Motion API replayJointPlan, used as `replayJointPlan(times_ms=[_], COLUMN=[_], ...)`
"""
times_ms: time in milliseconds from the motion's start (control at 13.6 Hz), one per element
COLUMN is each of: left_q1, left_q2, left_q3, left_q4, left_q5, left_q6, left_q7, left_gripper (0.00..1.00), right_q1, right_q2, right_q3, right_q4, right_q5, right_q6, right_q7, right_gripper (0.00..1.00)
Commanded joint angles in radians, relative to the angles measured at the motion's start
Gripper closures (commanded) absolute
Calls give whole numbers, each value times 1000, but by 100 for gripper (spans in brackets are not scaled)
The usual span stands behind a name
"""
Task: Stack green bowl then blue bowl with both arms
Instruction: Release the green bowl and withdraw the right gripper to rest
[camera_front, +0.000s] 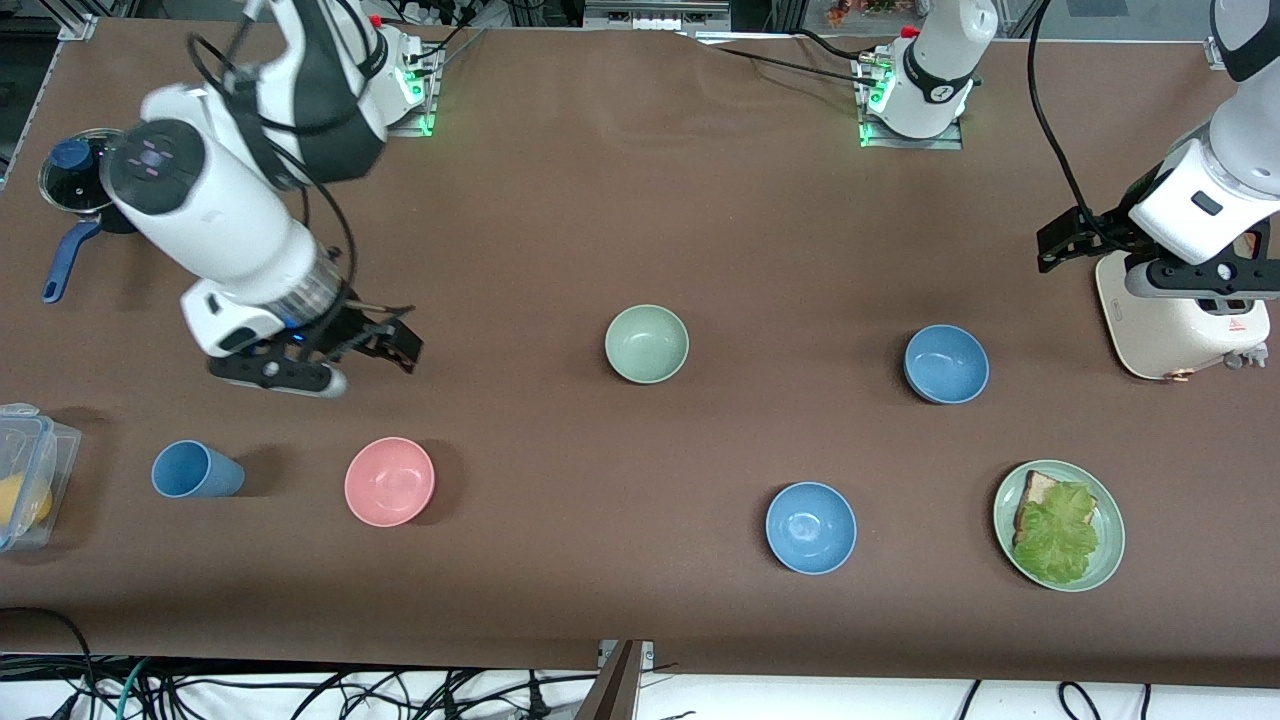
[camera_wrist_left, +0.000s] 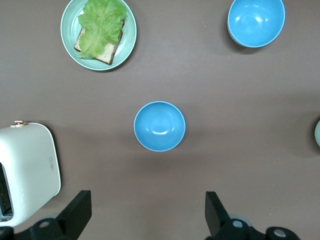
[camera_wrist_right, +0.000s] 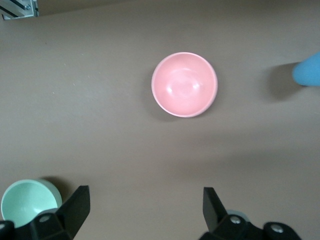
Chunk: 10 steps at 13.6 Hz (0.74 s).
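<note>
green bowl (camera_front: 647, 343) frame centre, on table, untouched | right gripper (camera_front: 385, 340) mid-left, jaws apart, empty; bowl lies level with it, toward centre; probably the nearer arm | left gripper (camera_front: 1062, 240) upper right, jaws apart, empty

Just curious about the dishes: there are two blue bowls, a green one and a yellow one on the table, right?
Not quite. There is no yellow bowl: the fourth bowl is the pink bowl, as the front view shows. The two blue bowls and the green bowl are there.
</note>
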Motion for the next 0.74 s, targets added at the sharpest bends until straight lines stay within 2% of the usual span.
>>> replayJointPlan(times_ms=[0,74,147,221,294,441,662], left_q1=[-2,-1,-2,-1,-1,-2,6], left_q2=[11,11,13,14,24,36,71], left_q3=[2,4,4,4,4,2,7], left_q4=[31,31,31,30,30,30,36], left_q5=[-22,-22,-22,-22,-23,-23,-23], left_q6=[-24,-25,-27,-27,-31,-57,-45], left_q7=[-4,-4,4,4,5,9,12], left_gripper=[0,0,0,0,0,0,0], right_q1=[-6,-65,-227,-356,-420,-495,-502], right_q2=[-86,-94,-109,-114,-120,-143,-157], right_q3=[-6,43,194,317,374,413,404], right_q4=[-15,-13,1,33,53,54,54], right_q5=[11,5,-2,-27,-62,-72,-70], right_q6=[-86,-118,-165,-194,-221,-265,-291], right_q7=[-58,-60,-72,-110,-124,-159,-192], right_gripper=[0,0,0,0,0,0,0])
